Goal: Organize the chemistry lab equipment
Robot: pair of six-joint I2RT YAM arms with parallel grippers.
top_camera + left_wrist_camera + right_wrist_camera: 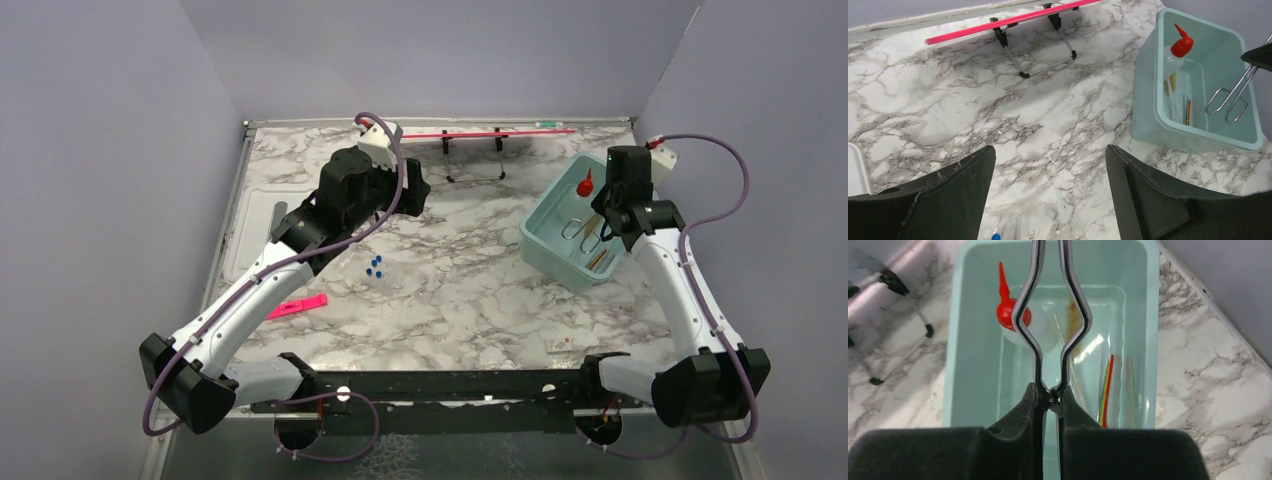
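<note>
My right gripper is shut on the hinge end of the metal forceps, which hang over the teal bin. Inside the bin lie the squeeze bottle with red nozzle, a tan brush, a striped green-handled tool and thin rods. Blue-capped tubes lie on the marble mid-table. My left gripper is open and empty above the table, with one tube's blue cap at the bottom edge of its view. From the left wrist the forceps show over the bin.
A long red rod on a black stand runs along the back edge. A flat pink strip lies near the left arm. A white tray sits at the left edge. A small white piece lies near the front right.
</note>
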